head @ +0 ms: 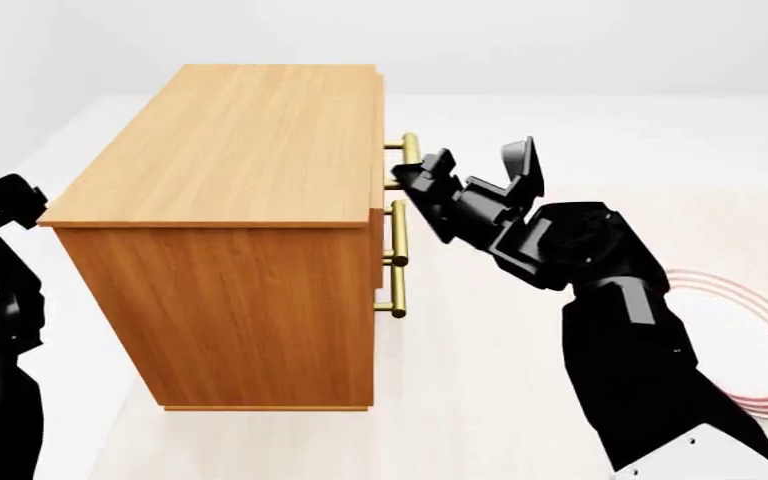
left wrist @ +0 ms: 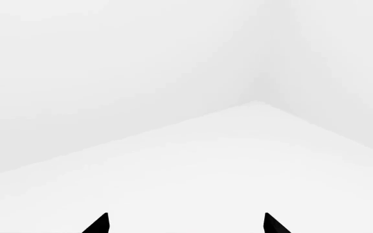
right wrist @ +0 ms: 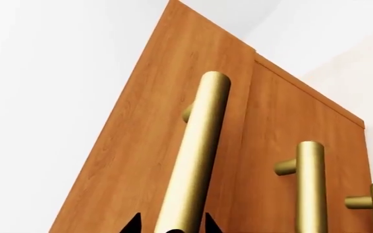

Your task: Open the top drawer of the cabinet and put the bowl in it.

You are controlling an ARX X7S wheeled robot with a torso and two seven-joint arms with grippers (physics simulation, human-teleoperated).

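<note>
The top drawer, upper centre of the head view, has its brass handle running between the right fingers, which straddle the bar; whether they clench it I cannot tell. The drawer looks closed in the cabinet. The left fingers are spread apart, empty. A red-ringed plate lies lower right.

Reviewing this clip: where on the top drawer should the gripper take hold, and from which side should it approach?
Best at the top drawer's brass bar handle, approached straight on from the cabinet front. The bar stands off the drawer face on posts, leaving room for a finger behind it. The right gripper already straddles the bar near one end; a grip nearer mid-bar would probably pull straighter.
</note>
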